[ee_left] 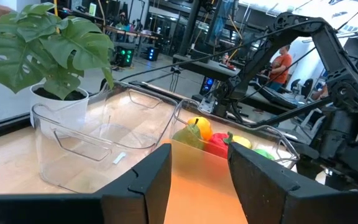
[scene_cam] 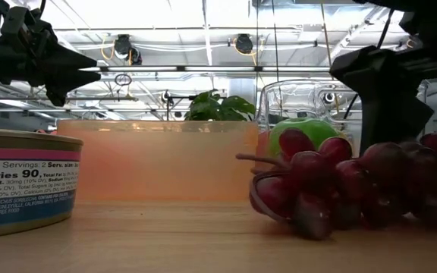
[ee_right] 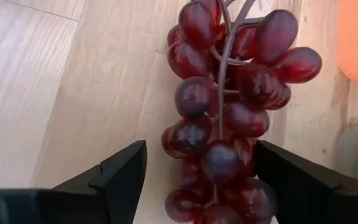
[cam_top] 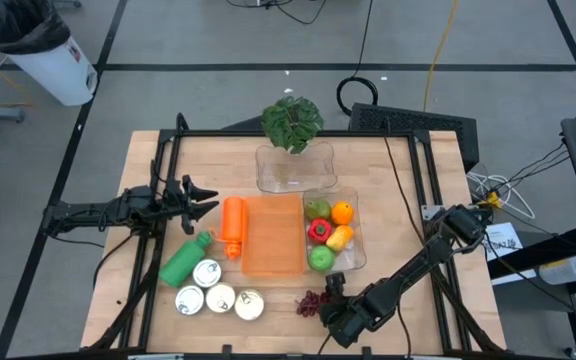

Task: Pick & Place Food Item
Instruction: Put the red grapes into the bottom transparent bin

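Note:
A bunch of dark red grapes lies on its side on the wooden table near the front edge, its stem pointing away from my right gripper. My right gripper slants down over the bunch's near end. It is open, with one finger on each side of the lowest grapes. A gap shows between that finger and the grapes. The low view shows the gripper's dark shape just above the bunch. My left gripper hovers level at the table's left, open, holding nothing.
An orange tray sits mid-table, with a clear bin of fruit and peppers on its right. An empty clear container and a potted plant stand behind. An orange bottle, a green bottle and three cans lie at the near left.

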You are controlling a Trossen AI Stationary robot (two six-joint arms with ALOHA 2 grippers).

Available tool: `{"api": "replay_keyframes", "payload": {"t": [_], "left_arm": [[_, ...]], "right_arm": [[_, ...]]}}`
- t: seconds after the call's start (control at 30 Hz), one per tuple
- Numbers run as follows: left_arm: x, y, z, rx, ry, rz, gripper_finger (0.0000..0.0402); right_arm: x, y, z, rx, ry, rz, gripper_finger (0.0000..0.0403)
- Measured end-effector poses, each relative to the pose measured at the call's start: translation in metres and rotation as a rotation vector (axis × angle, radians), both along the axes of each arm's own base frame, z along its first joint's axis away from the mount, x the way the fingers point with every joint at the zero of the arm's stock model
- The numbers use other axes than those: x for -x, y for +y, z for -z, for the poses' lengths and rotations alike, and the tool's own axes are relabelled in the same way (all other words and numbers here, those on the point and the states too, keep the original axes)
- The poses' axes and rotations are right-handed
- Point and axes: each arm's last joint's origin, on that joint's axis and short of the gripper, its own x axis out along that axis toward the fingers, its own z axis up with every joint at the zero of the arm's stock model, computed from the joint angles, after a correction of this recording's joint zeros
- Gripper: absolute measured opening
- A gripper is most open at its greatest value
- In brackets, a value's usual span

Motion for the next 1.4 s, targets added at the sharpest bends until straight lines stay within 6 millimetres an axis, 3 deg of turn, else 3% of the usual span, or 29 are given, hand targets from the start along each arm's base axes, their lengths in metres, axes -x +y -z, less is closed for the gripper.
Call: {"api": "replay_keyframes", "payload": {"t": [0.17, 0.47, 0.7, 1.0, 1.27, 1.4], "left_arm": [[0.000, 0.000, 0.000, 0.000, 0.000, 0.000, 0.0172], [0.000, 0.000, 0.000, 0.000, 0.000, 0.000, 0.0196], [0.000, 0.000, 0.000, 0.000, 0.000, 0.000, 0.0209], [0.000, 0.000, 0.000, 0.000, 0.000, 0.000, 0.0192], [0.000, 0.000, 0.000, 0.000, 0.000, 0.000, 0.0175], [0.000, 0.000, 0.000, 0.000, 0.000, 0.000, 0.0169]], "right_arm": [[0.001, 0.000, 0.000, -0.001, 0.002, 0.000, 0.0223], [-0.002, -0.003, -0.002, -0.043, 0.015, 0.036, 0.0098], [0.007, -0.002, -0.031, -0.127, -0.004, 0.002, 0.0016], [0.040, -0.005, -0.096, -0.112, -0.166, -0.067, 0.0024], [0.076, -0.026, -0.157, -0.004, -0.401, -0.029, 0.0011], [0.093, -0.042, -0.174, 0.061, -0.504, -0.003, 0.0015]]}}
